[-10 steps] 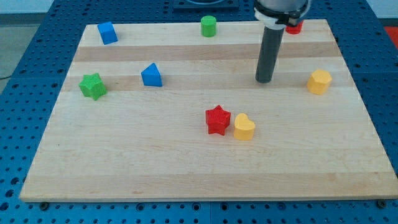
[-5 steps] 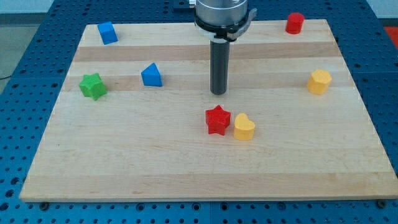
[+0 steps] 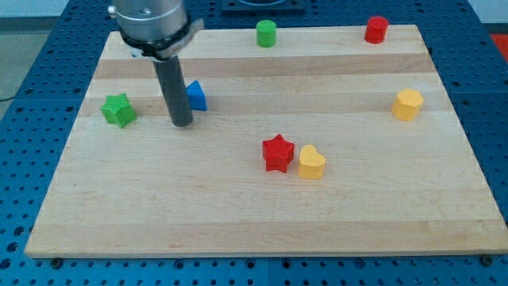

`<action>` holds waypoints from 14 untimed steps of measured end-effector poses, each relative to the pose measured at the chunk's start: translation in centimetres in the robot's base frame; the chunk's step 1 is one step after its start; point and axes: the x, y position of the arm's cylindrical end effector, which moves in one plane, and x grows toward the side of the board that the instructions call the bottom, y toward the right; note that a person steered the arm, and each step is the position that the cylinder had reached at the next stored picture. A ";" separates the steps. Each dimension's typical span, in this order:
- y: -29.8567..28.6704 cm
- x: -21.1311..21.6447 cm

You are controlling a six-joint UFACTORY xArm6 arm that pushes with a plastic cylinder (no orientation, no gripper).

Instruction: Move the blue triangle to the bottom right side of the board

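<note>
The blue triangle (image 3: 196, 96) sits left of the board's middle, in its upper half, partly hidden behind my rod. My tip (image 3: 182, 123) rests on the board just below and left of the triangle, close to it; contact cannot be told. The green star (image 3: 118, 110) lies to the tip's left.
A red star (image 3: 278, 152) and a yellow heart (image 3: 311, 162) sit together near the centre. A yellow block (image 3: 408, 104) is at the right edge, a red cylinder (image 3: 375, 29) at top right, a green cylinder (image 3: 266, 33) at top centre. The rod hides the top-left corner.
My rod has swept left across the board, from right of centre to just left of the blue triangle. It now hides the blue block at top left. No block has visibly moved.
</note>
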 end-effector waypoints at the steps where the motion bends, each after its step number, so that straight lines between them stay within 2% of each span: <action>1: -1.2 -3.3; 3: -0.1 -3.6; 5: 6.4 -4.0; 8: 6.2 -6.3; 10: 11.3 -6.1; 13: 17.3 -0.2; 14: 20.6 -0.2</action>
